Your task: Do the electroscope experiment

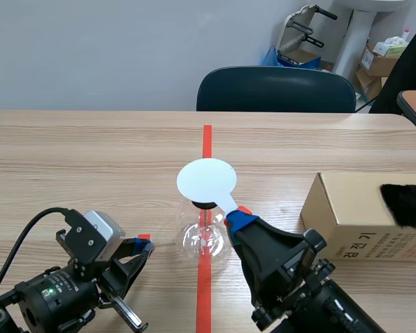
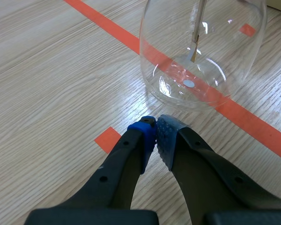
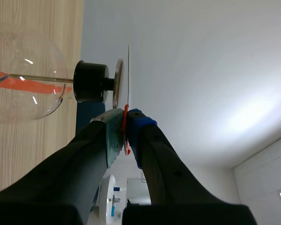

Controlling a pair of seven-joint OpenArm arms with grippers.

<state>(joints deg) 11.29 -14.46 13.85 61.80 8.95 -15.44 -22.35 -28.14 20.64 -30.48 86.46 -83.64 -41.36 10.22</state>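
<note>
Scene view: the electroscope (image 1: 204, 239), a clear glass flask with a black stopper (image 1: 204, 205), stands on the table (image 1: 90, 152) over the orange-red tape line (image 1: 206, 139), between the two arms. The right claw (image 1: 239, 216) is clamped on the handle of a white disc paddle (image 1: 206, 180), whose round face hangs directly over the stopper. The left claw (image 1: 143, 245) sits low, near the flask, its fingers pressed together on nothing.

Right wrist view: the paddle, seen edge-on, lies just beside the metal plate (image 3: 118, 89) that tops the electroscope. Whether disc and plate touch cannot be told.

Left wrist view: the rod (image 2: 196, 33) hangs down inside the flask ahead of the closed claw. Whether its foil tip is spread is too small to tell.

Step in hand, as judged: presenting the disc to the plate so that the foil can respond. The next move calls for a small, steady shift of the paddle toward or away from the plate, keeping the disc flat above it and clear of the stopper. The flask looks light and could tip if nudged.

Writing: the cardboard box (image 1: 353, 215) to the right of the flask bears dark Korean print on its near face, seemingly "검전기"; the rest runs out of view. A black furry piece (image 1: 405, 205) rests on top of it. No brand can be read elsewhere.
</note>
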